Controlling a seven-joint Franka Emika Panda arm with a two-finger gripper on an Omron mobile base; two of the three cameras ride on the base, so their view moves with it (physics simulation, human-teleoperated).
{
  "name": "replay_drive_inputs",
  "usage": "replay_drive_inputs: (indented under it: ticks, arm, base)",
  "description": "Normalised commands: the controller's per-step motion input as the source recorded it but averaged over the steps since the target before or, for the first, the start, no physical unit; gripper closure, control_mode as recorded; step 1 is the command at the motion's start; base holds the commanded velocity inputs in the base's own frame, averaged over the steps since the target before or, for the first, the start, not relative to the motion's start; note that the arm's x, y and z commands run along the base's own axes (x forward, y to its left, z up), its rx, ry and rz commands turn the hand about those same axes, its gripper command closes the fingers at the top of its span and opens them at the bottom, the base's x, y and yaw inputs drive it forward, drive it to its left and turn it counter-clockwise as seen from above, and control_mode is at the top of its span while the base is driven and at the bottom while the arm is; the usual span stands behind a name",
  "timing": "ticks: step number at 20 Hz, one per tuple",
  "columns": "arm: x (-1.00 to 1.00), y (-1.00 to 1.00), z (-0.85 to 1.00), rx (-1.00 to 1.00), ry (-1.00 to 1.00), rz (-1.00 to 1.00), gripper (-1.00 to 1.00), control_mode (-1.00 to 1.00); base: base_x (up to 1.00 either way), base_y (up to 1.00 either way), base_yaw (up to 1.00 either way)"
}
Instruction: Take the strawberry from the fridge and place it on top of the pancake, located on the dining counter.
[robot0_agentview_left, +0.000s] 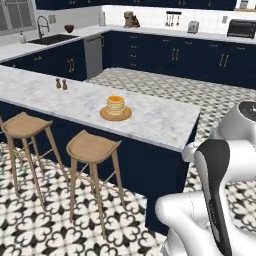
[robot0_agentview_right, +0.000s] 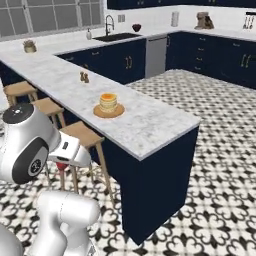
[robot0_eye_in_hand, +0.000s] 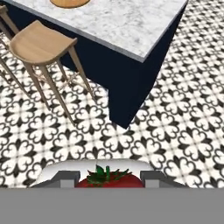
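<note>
You have the strawberry (robot0_eye_in_hand: 109, 178) out of the fridge already: in the hand view it sits between the two finger tips of the pincer (robot0_eye_in_hand: 109, 180), which is clenched on it. It looks bright red, with green leaves at its top. In the right base view the pincer hangs low beside the arm, a red speck below it, over the patterned floor and short of the table (robot0_agentview_right: 150, 125). What is left for you is the carry up and over the marble top and the drop onto the pancake (robot0_agentview_left: 115, 105), a golden stack on its tan plate (robot0_agentview_left: 106, 116), near the table's end beside the wooden stools (robot0_agentview_left: 93, 148).
</note>
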Motion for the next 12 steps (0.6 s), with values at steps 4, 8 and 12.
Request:
replay_drive_inputs:
  ticks: [4,8,12]
  arm:
    - [0.00,0.00,0.00,0.00,0.00,0.00,1.00,1.00]
    - [0.00,0.00,0.00,0.00,0.00,0.00,1.00,1.00]
    - [0.00,0.00,0.00,0.00,0.00,0.00,1.00,1.00]
  base:
    - [0.37,1.00,-0.49]
    - [0.06,1.00,-0.50]
    - [0.00,1.00,-0.46]
